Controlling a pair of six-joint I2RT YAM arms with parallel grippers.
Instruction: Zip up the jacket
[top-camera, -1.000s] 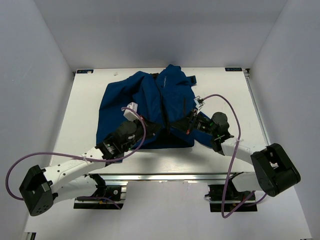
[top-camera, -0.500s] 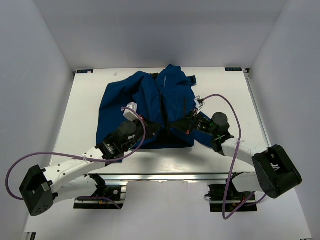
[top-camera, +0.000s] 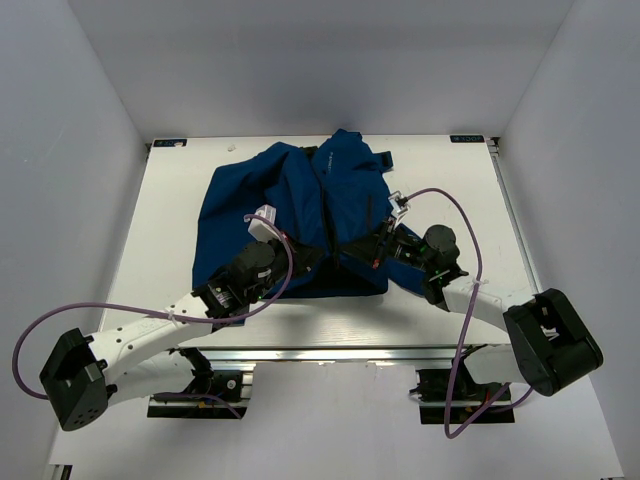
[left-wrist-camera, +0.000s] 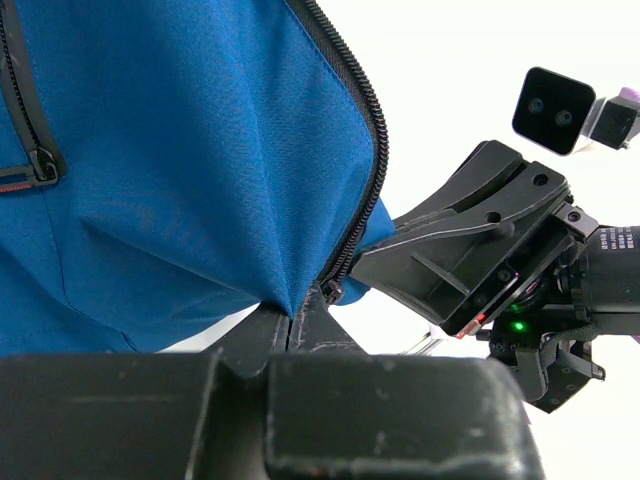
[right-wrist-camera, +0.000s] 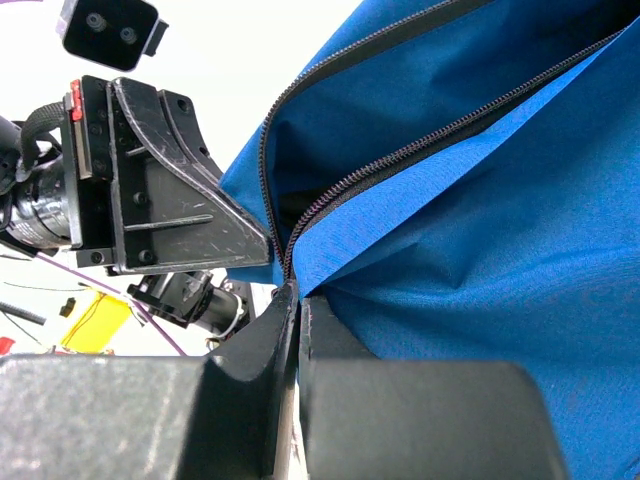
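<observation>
The white counter carries the blue jacket, which lies spread across its middle and far part. The collar points to the far edge and the hem faces the arms. Both arms reach in over the near edge and meet at the middle of the hem.

The left claw is clamped on the jacket, its fingers pressed together with a fold of blue cloth pinched between them just beside the lower end of the zipper. The right claw is likewise clamped on the jacket's hem, gripping the edge where a row of zipper teeth runs down into its tips. The two claws sit close to each other, tips nearly facing.

In the right wrist view the two rows of dark teeth run apart, so the front is open at the bottom. A pocket zip with a small pull shows on the left panel.
</observation>
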